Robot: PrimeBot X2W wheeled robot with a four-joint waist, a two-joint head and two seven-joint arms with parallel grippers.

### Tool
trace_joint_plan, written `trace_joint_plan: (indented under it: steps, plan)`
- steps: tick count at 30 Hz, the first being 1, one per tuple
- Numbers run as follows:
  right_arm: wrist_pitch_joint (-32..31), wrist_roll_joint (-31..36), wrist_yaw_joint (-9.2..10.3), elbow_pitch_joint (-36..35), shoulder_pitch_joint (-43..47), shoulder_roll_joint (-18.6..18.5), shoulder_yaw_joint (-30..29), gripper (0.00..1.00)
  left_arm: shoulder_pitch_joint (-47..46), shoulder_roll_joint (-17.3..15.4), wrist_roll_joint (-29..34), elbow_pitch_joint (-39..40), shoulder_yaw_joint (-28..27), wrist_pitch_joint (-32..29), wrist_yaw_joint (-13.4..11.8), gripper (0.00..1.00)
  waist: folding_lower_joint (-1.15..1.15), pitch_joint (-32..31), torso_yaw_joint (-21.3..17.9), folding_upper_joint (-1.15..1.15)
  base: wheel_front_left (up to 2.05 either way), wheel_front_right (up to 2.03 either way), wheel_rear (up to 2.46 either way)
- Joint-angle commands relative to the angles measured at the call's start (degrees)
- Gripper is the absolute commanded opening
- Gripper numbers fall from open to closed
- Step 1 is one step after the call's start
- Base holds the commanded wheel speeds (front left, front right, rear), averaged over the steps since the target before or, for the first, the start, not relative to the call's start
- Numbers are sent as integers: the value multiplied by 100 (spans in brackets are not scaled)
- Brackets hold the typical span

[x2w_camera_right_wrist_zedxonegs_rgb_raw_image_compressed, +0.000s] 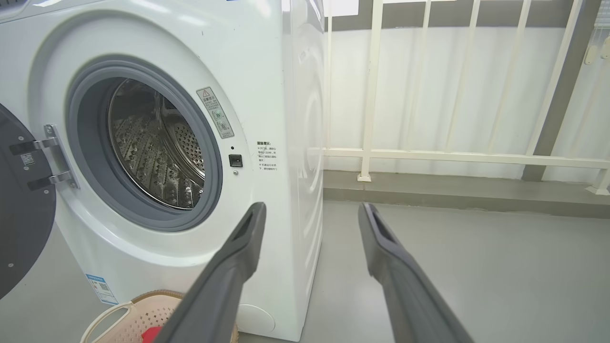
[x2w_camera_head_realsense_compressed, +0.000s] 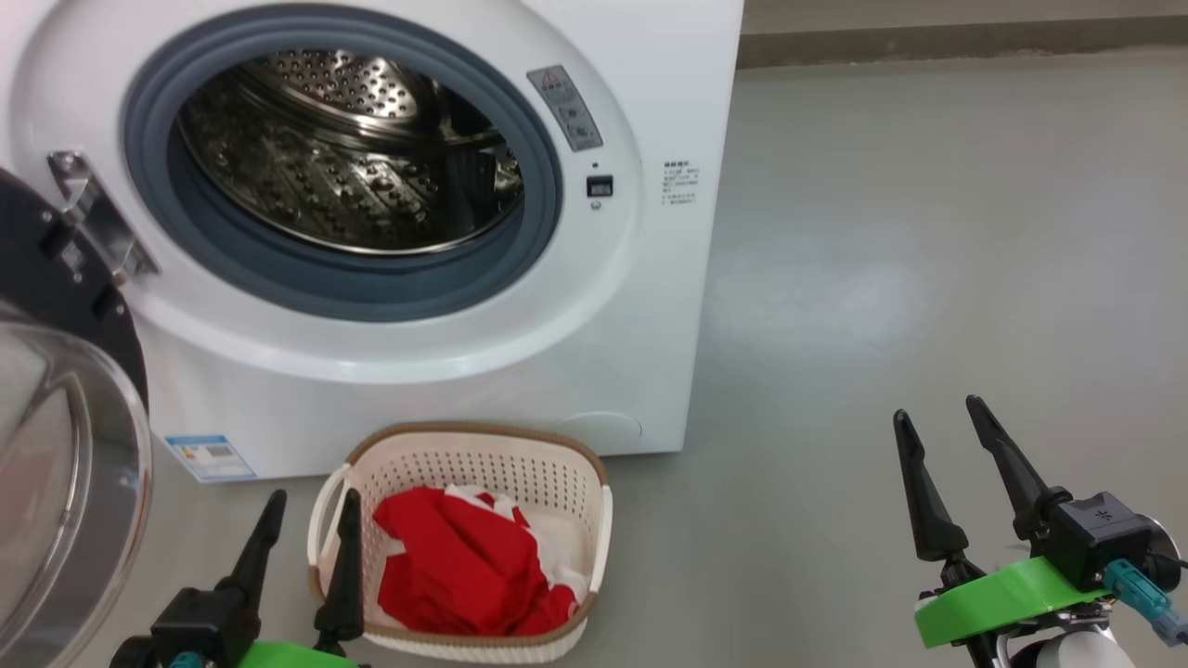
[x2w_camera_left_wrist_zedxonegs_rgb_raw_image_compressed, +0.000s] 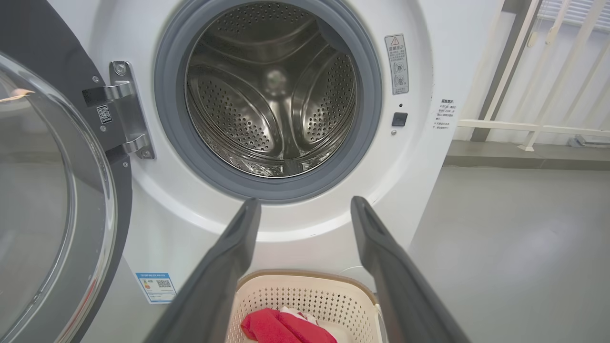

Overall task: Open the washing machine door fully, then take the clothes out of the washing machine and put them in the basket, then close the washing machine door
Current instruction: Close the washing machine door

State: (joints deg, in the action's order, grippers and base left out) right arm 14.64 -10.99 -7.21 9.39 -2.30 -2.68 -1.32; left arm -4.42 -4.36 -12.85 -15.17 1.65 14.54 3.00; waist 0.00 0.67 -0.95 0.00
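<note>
The white washing machine [x2w_camera_head_realsense_compressed: 650, 306] stands with its round door [x2w_camera_head_realsense_compressed: 56, 445] swung wide open on the left hinge; the steel drum [x2w_camera_head_realsense_compressed: 353, 158] shows no fabric inside. On the floor in front sits the cream basket [x2w_camera_head_realsense_compressed: 483, 464], holding the red and white clothes [x2w_camera_head_realsense_compressed: 464, 566]. My left gripper [x2w_camera_head_realsense_compressed: 311, 510] is open at the basket's left rim, nothing between its fingers. My right gripper [x2w_camera_head_realsense_compressed: 942, 417] is open over bare floor, well to the right. The left wrist view looks into the drum [x2w_camera_left_wrist_zedxonegs_rgb_raw_image_compressed: 271, 95] with the door [x2w_camera_left_wrist_zedxonegs_rgb_raw_image_compressed: 52, 200] at left and the clothes [x2w_camera_left_wrist_zedxonegs_rgb_raw_image_compressed: 286, 326] below.
Grey floor [x2w_camera_head_realsense_compressed: 928, 260] stretches to the right of the machine. A white railing [x2w_camera_right_wrist_zedxonegs_rgb_raw_image_compressed: 457, 157] on a low kerb runs behind it. The open door takes up the space at the far left.
</note>
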Motion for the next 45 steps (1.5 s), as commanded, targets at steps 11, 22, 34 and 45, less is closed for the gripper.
trace_joint_plan:
  steps: [11,22,34,45]
  plan:
    - [36,-36,-28,-147,-101,-20,125,100,-200,-173,-85,273,-127,37,16,100,0,178,-2,0,-102,102,0]
    - [36,-32,-28,-135,-154,-20,119,100,-264,-192,-101,306,-78,42,31,100,0,241,34,0,-5,5,0]
    - [36,-27,-28,-128,-177,-20,128,100,-299,-182,-97,230,-33,43,-71,100,0,252,127,0,0,0,0]
    - [36,-3,-28,-141,-145,-20,211,100,-276,-188,-93,374,-13,22,-218,100,0,195,598,0,0,0,0]
